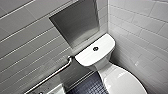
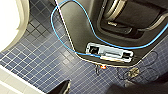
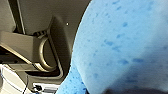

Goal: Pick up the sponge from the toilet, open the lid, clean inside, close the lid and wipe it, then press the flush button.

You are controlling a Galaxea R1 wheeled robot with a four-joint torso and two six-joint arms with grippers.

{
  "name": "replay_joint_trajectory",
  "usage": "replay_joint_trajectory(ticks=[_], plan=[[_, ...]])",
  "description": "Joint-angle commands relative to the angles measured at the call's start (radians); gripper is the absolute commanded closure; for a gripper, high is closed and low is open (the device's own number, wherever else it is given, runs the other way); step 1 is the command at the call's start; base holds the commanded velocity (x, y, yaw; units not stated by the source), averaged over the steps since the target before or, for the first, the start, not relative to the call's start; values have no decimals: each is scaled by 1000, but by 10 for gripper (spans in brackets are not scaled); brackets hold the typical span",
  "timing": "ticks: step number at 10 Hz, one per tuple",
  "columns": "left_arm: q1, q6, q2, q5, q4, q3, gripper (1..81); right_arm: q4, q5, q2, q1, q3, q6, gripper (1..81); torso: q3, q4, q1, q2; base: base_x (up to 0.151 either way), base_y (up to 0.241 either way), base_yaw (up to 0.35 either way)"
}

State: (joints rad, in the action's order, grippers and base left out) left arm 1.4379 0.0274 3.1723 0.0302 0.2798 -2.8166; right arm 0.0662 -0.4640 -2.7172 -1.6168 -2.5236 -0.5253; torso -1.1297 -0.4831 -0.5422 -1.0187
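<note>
The toilet (image 1: 104,67) is cut off at the near right of the head view. Its tank (image 1: 87,56) and dark button (image 1: 95,48) show whole, but only the far part of the lid (image 1: 122,81) is seen, lying down over the bowl. On the left wall a grab bar (image 1: 53,75) runs out past the near edge, below a steel niche (image 1: 77,23).

In the right wrist view the sponge (image 3: 120,42) sits hard against the camera — bright blue and pitted, its outline running out of the picture. A dark blur at its rim may be the right gripper (image 3: 130,91); I cannot tell how far open it is, or whether it has hold of the sponge.

The left wrist view looks down on the dark blue floor tiles (image 2: 37,62) and the robot's base (image 2: 82,30) with its blue cable (image 2: 60,42). The left gripper (image 2: 62,88) is a cut-off dark shape — its opening cannot be told.
</note>
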Motion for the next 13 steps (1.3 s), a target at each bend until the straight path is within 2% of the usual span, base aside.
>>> replay_joint_trajectory(ticks=[1, 4, 5, 7, 8, 10, 11, 12, 13], plan=[[26, -1, -18, -81, -5, -4, 10, 152, -217, 175, -99, 260, -59, 811, 0, 0, 0, 0, 0, 0, 0], [26, -1, -18, -81, -4, -3, 10, 141, -214, 161, -122, 215, -61, 811, 0, 0, 0, 0, 0, 0, 0], [26, -1, -18, -81, -5, -3, 10, 139, -214, 152, -124, 197, -62, 811, 94, 0, 0, 0, 0, 0, 0], [25, -1, -17, -81, -7, -3, 10, 138, -214, 133, -124, 160, -64, 811, 107, 0, 0, 0, 0, 0, 0], [25, -1, -17, -81, -8, -3, 10, 138, -214, 127, -124, 142, -74, 811, 125, 21, 0, 0, 0, 0, 0], [25, -1, -18, -81, -8, -3, 10, 139, -214, 115, -122, 109, -91, 811, 195, 28, 0, 0, 0, 0, 0], [26, -1, -18, -81, -5, -3, 10, 138, -200, 100, -118, 86, -93, 811, 129, 12, 0, 0, 0, 0, 0], [25, -1, -18, -81, -5, -3, 10, 139, -183, 77, -118, 50, -93, 811, 164, 16, 0, 0, 0, 0, 0], [25, -1, -18, -81, -4, -3, 10, 141, -101, 41, -116, 2, -93, 811, 182, 18, 2, -1, 0, 0, 0]])
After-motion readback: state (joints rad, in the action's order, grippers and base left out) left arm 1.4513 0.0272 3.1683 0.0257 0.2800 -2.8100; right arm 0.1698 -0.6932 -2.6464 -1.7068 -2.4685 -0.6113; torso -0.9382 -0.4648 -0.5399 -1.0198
